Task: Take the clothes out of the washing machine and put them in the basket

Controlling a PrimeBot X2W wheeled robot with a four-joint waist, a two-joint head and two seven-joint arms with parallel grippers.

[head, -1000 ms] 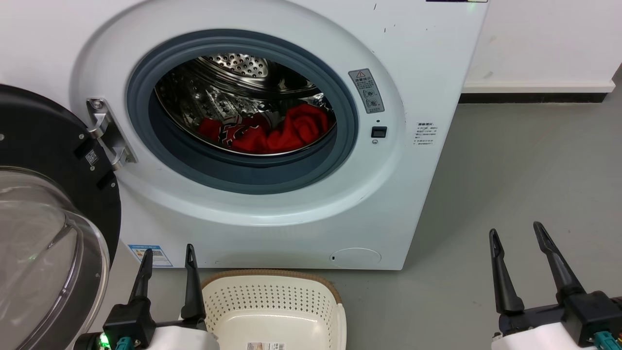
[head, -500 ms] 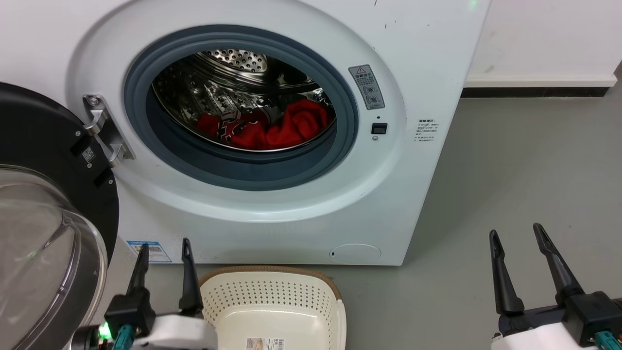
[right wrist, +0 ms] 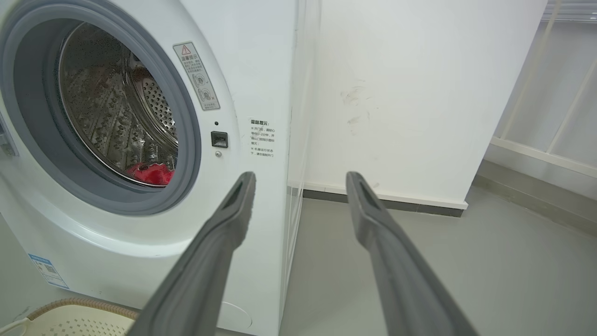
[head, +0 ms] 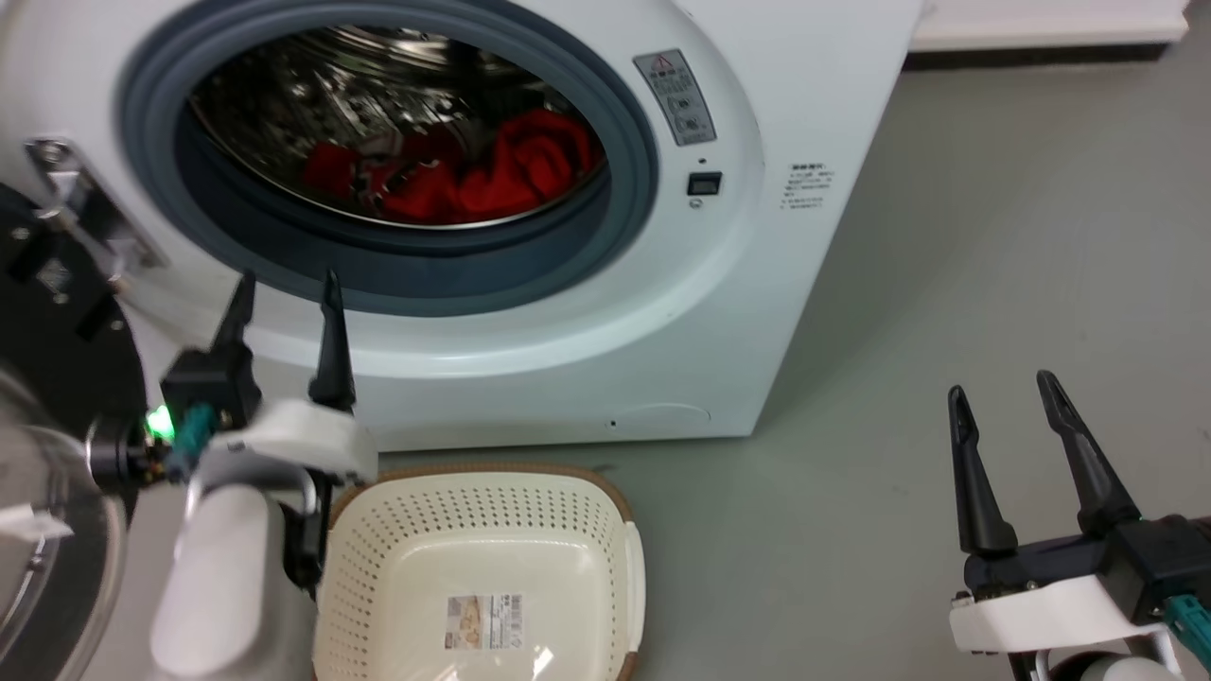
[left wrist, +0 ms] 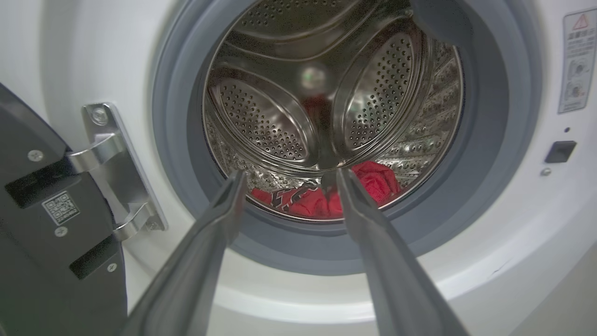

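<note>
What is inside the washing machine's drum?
Red clothes lie heaped at the bottom of the steel drum, one piece showing black-and-white print. Anything beneath the heap is covered, and the grey door seal hides the drum's front floor.

Grey floor (head: 946,236): basket (head: 426,530), washing machine (head: 662,331)

A laundry corner: white washing machine (head: 568,312), grey floor (head: 993,236), bare wall (right wrist: 410,93).
</note>
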